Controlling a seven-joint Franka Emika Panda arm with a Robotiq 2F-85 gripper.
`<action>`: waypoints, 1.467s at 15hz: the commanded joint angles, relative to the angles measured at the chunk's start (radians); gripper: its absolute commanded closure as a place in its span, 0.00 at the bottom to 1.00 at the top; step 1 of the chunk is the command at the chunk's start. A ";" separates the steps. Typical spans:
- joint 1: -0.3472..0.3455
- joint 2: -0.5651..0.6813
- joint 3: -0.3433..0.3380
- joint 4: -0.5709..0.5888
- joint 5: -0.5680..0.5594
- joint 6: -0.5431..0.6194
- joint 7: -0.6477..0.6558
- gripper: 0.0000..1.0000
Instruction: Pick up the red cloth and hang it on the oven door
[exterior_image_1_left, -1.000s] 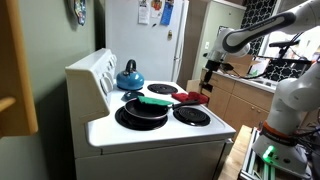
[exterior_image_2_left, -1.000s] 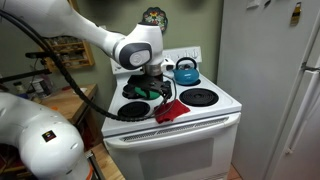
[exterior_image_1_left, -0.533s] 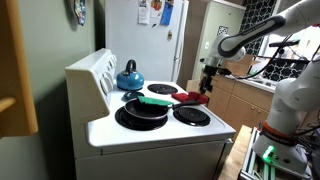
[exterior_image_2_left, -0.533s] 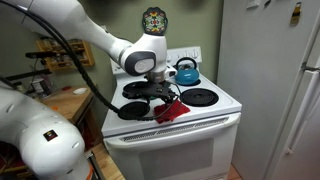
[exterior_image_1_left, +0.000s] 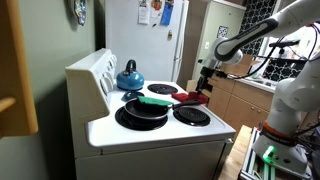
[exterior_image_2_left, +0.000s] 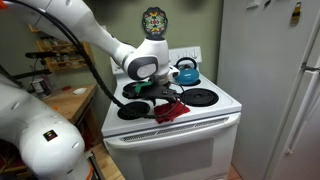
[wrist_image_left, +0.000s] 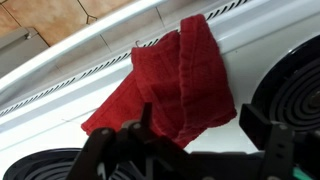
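We find the cloth (wrist_image_left: 170, 85) dark red, soft-woven, rumpled into two overlapping folds. It lies on the white stove (exterior_image_2_left: 225, 108) top near the front edge, between two burners (wrist_image_left: 295, 90). The fingers (wrist_image_left: 280, 145) stand apart, one to either side, above it. Their tips are in view, not yet closed on the cloth. In both exterior views the cloth is small and blurred.

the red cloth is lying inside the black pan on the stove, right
Not quite. The red cloth is on the stove, but not inside the black pan. It lies on the bare white stovetop between two burners, near the edge, as the wrist view shows.
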 joint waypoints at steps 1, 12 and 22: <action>0.007 0.020 -0.008 -0.012 0.046 0.042 -0.056 0.29; -0.015 0.022 0.017 -0.008 0.052 0.040 -0.043 1.00; -0.170 -0.097 0.219 -0.003 -0.199 -0.057 0.553 0.99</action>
